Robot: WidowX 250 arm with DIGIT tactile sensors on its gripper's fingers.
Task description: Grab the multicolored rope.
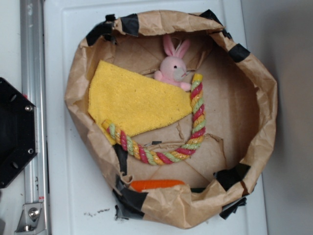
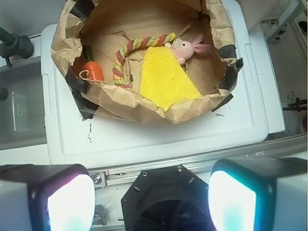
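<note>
**Rope not grabbed yet**

My gripper hung wide open and empty, well back from the paper bag. The multicolored rope lay curved inside, along the yellow cloth. Approach, descent and grasp all remained.

- Multicolored rope curved in a J inside the brown paper nest, touching the yellow cloth along its edge.
- Pink bunny toy beside the rope's upper end.
- Orange carrot toy against the near paper wall.
- No hand visible for reference.
</note>
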